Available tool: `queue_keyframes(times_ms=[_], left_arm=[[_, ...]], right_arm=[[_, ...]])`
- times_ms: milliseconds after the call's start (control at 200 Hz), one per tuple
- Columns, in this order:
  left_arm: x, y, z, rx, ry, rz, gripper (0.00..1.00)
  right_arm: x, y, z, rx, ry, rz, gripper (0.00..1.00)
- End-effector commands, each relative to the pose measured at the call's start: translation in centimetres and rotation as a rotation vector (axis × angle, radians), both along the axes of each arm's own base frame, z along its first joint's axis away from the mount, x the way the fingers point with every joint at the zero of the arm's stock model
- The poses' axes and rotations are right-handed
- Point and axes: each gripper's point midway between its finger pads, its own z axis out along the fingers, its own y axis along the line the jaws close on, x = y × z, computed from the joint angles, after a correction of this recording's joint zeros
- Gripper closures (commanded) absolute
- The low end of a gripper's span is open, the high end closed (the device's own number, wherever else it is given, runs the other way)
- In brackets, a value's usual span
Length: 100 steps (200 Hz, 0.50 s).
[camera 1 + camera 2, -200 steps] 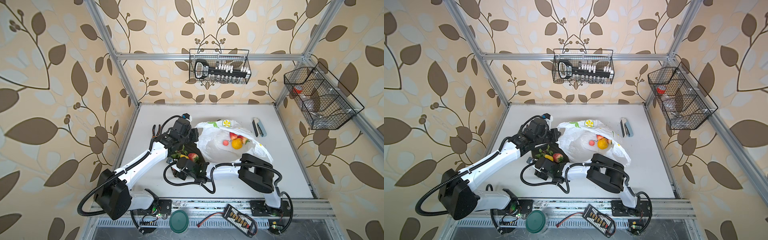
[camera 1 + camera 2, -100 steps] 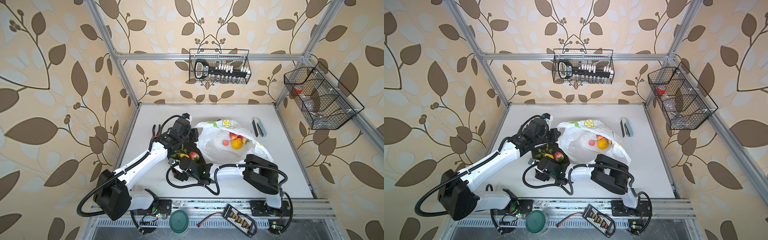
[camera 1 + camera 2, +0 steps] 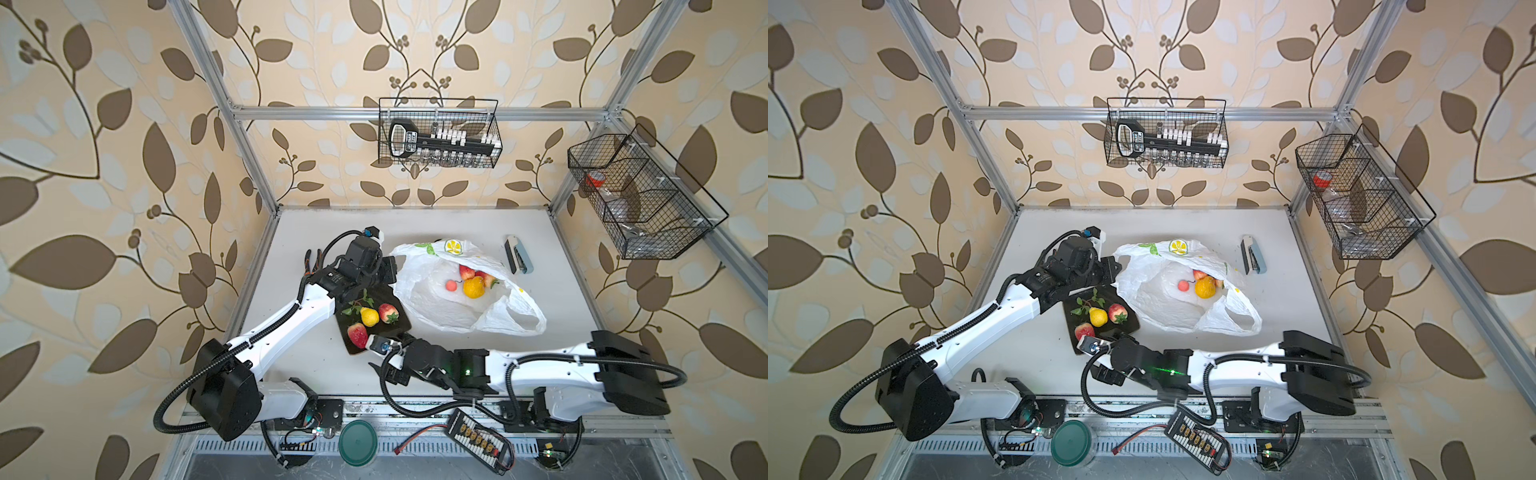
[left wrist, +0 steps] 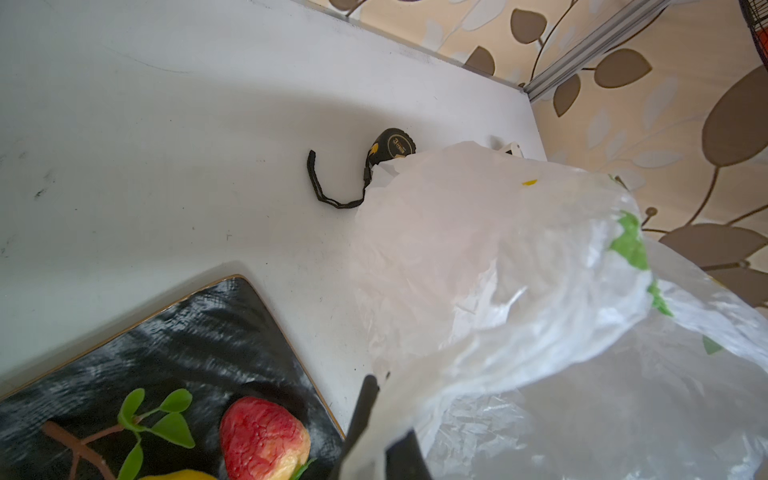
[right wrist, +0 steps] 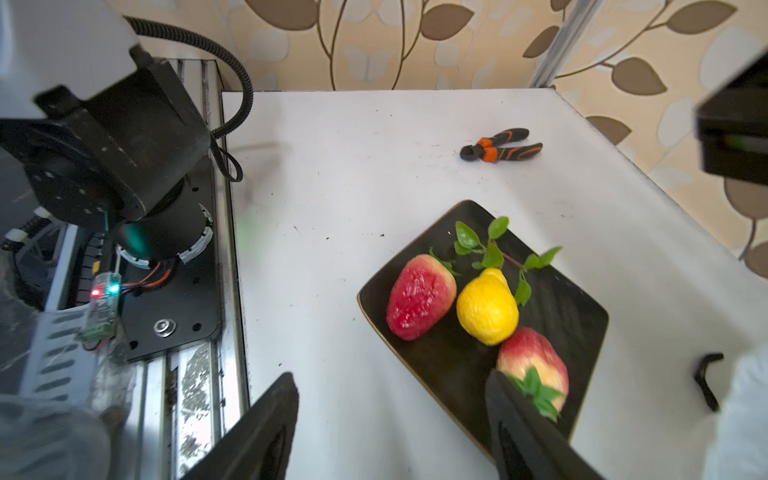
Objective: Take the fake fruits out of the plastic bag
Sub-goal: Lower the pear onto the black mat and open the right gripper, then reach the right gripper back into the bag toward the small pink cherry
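You: left gripper (image 4: pixel 384 415) clamped on bag (image 3: pixel 440 307) rim, propping mouth open. Right gripper (image 5: pixel 390 386) open, empty, over plate (image 5: pixel 573 316) edge. Fruits (image 3: pixel 473 286) inside bag lie past plate, back-right of right gripper; right arm free, so reach with it

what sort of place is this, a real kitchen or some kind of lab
Most likely a robot test cell, not a home: an aluminium frame with wallpapered panels boxes in a white table, and the left arm and right arm are mounted on a rail at its front edge.
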Motion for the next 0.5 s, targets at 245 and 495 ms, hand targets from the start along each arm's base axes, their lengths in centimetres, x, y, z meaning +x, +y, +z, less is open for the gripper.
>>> queue_keyframes(times_ms=[245,495], left_arm=[[0.3,-0.2,2.9,-0.081,-0.055,0.006,1.00],[-0.1,-0.3,2.6,-0.103,-0.040,0.008,1.00]], right_arm=[[4.4,-10.1,5.8,0.226,0.151,-0.475,0.43],[9.9,-13.2,6.1,0.337,0.265,-0.724,0.51]])
